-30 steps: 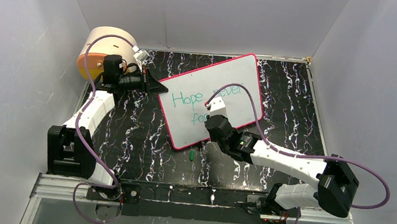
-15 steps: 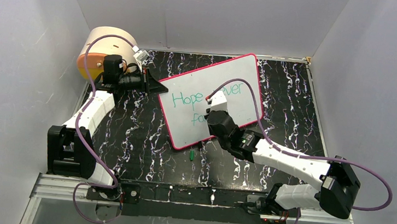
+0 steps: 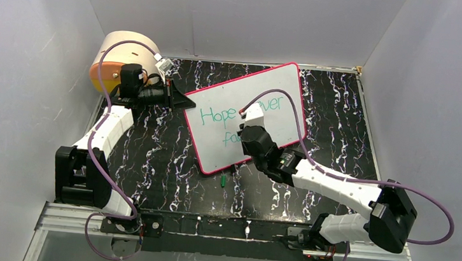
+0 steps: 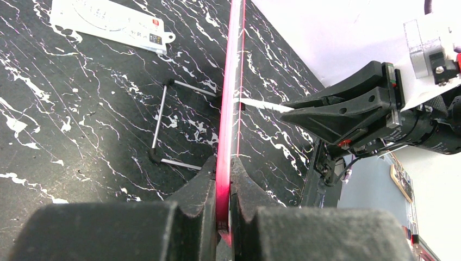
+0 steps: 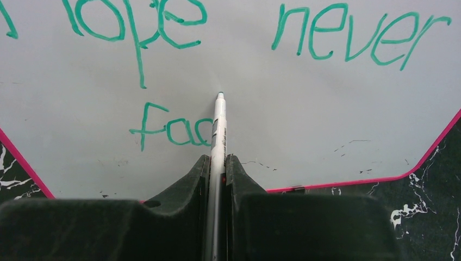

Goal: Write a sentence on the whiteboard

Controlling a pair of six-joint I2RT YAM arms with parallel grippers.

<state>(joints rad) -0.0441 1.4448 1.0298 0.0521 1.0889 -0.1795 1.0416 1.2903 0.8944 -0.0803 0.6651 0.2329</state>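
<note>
The whiteboard (image 3: 214, 147), white with a pink-red rim, lies slanted on the black marbled table. My left gripper (image 3: 183, 102) is shut on its left rim (image 4: 232, 92), seen edge-on between the fingers (image 4: 204, 182). My right gripper (image 3: 250, 121) hovers over the board's middle, shut on a white pen (image 5: 218, 128). The pen's teal tip points at the board just above the second line. The sentence (image 5: 310, 35) is in teal: "Hope never" above, "fac" (image 5: 168, 130) below, its end hidden behind the pen.
A green pen cap (image 3: 223, 181) lies on the table just below the board's near edge. A beige roll (image 3: 124, 53) stands at the back left. A white printed card (image 4: 108, 24) and a bent wire stand (image 4: 161, 122) lie behind the board.
My right gripper has shifted slightly up the board with the pen. The left arm and the board have not moved.
</note>
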